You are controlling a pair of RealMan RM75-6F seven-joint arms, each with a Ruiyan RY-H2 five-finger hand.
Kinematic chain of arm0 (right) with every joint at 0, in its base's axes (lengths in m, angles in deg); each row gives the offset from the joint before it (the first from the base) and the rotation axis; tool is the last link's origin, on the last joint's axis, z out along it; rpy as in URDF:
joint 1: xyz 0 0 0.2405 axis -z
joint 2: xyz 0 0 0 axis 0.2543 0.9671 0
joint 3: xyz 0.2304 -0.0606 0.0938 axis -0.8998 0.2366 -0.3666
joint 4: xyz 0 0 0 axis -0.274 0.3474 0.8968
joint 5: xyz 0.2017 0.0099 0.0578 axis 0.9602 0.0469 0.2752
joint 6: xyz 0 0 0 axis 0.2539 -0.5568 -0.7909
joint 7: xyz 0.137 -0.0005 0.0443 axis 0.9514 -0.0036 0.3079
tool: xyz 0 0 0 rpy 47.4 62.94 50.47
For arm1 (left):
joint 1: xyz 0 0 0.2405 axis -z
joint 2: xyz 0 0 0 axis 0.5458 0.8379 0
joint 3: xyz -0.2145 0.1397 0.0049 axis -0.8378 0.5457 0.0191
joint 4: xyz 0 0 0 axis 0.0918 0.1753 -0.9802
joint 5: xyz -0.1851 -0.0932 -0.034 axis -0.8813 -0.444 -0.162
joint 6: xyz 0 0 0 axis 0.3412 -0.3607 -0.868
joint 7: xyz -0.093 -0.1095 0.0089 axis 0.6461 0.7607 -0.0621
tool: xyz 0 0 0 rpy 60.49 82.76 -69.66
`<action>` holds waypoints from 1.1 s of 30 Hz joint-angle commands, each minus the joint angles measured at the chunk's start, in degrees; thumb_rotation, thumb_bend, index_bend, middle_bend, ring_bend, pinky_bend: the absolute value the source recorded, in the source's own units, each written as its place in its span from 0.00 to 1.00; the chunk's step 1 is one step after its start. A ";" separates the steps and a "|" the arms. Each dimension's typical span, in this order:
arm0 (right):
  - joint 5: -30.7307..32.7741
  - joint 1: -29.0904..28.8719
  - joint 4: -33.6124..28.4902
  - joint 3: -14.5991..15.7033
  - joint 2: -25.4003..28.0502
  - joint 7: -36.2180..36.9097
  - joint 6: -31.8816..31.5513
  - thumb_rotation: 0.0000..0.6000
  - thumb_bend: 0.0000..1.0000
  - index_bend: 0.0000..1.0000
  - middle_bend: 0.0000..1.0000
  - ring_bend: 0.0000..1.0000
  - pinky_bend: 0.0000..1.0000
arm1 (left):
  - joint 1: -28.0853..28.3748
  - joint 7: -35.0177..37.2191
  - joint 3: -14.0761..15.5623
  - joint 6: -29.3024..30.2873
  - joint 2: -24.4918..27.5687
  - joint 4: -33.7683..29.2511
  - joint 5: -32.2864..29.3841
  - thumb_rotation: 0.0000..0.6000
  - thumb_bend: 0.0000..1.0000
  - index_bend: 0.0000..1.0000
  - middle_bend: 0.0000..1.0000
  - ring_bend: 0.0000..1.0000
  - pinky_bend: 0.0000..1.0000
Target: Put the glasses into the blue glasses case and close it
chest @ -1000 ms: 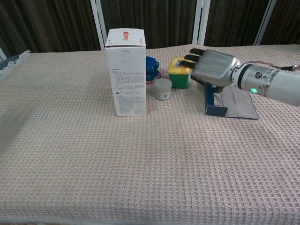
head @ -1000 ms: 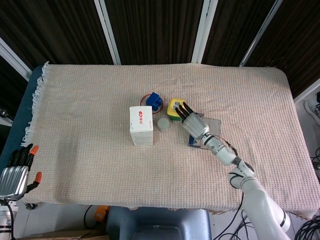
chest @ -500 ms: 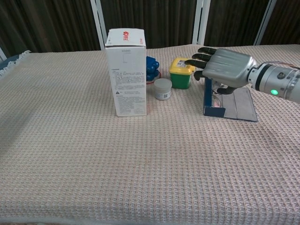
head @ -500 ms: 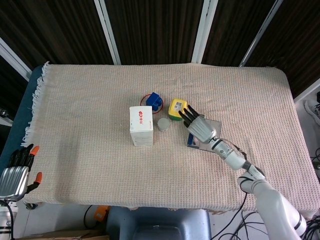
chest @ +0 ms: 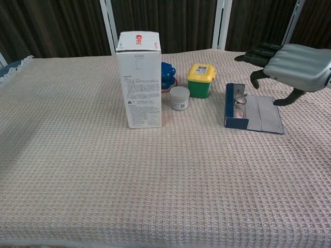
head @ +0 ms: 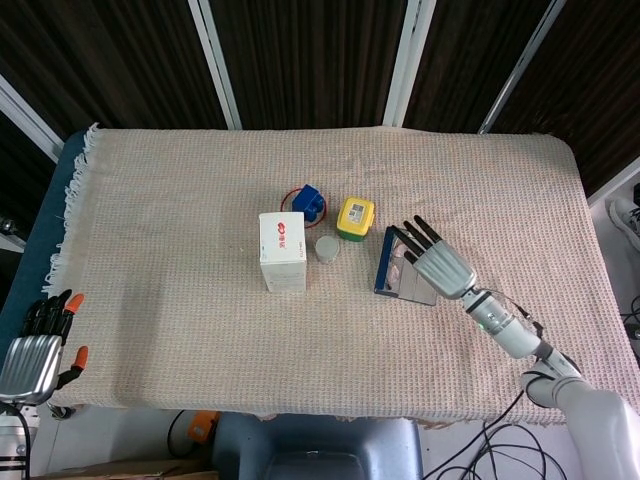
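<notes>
Glasses (chest: 239, 104) lie inside the open blue glasses case (chest: 230, 107), its grey flap (chest: 265, 115) spread flat toward the right hand (chest: 293, 61), which hovers above it with fingers apart and empty, far nearer than the idle left hand (head: 30, 352).

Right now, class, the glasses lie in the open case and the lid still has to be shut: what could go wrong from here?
1. The glasses lean against the upright wall of the blue glasses case; folding the flap over could pinch or bend them.
2. The right hand hovers open above the flap; a sideways push might slide the light case on the cloth.
3. The yellow-lidded jar stands close behind and could be knocked.
</notes>
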 commanded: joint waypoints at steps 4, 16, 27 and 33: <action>-3.04 3.37 14.32 3.81 -5.03 9.37 -0.22 1.00 0.31 0.57 0.12 0.00 0.00 | 0.30 -0.84 -0.28 -0.46 -0.37 -0.13 -0.60 1.00 0.41 0.00 0.00 0.00 0.02; -3.84 2.99 22.48 4.48 -9.45 14.20 1.81 1.00 0.31 0.57 0.12 0.00 0.00 | 0.64 -1.91 -0.44 -1.13 -0.74 -0.08 -1.40 1.00 0.42 0.00 0.00 0.00 0.02; -4.23 2.49 24.15 4.94 -10.57 14.82 3.48 1.00 0.31 0.57 0.12 0.00 0.00 | 0.58 -1.71 -0.48 -1.08 -0.68 0.02 -1.59 1.00 0.41 0.00 0.00 0.00 0.02; -4.17 2.27 24.23 4.94 -10.88 14.44 4.45 1.00 0.31 0.57 0.12 0.00 0.00 | 0.56 -1.73 -0.43 -1.01 -0.69 0.06 -1.51 1.00 0.42 0.00 0.00 0.00 0.02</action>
